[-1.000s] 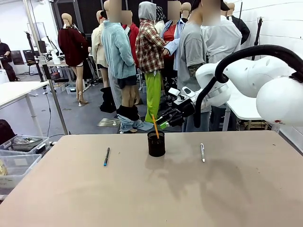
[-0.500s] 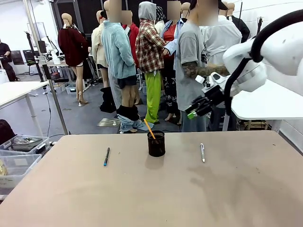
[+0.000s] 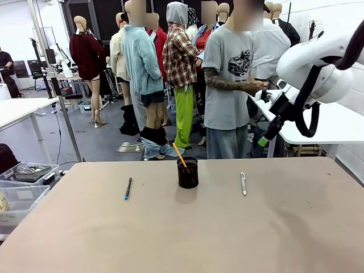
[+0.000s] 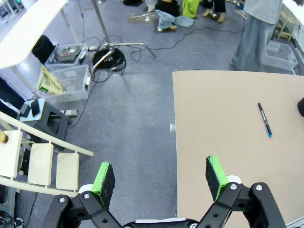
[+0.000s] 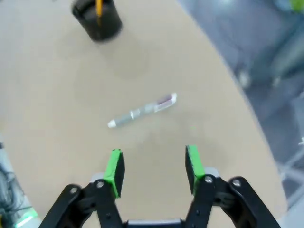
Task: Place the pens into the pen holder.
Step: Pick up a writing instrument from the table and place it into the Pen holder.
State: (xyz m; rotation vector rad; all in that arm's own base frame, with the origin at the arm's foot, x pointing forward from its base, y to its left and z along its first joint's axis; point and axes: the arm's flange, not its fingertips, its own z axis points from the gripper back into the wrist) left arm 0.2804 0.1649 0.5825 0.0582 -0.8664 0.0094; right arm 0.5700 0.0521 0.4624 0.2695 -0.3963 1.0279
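I count three pens and one pen holder (image 3: 187, 173), a small black cup in the middle of the front view. The orange pen (image 3: 180, 155) stands tilted inside it. The dark pen (image 3: 127, 188) with a blue end lies on the bench (image 3: 170, 239) at its left, and the white-silver pen (image 3: 243, 183) at its right. My left wrist view has the dark pen at the right side; my right wrist view has the white-silver pen in the centre. My left claw (image 4: 159, 178) is wide and empty. My right claw (image 5: 152, 166) is wide too, holding nothing.

Lower end of orange pen (image 3: 179, 154) (hidden inside the pen holder (image 3: 187, 175))
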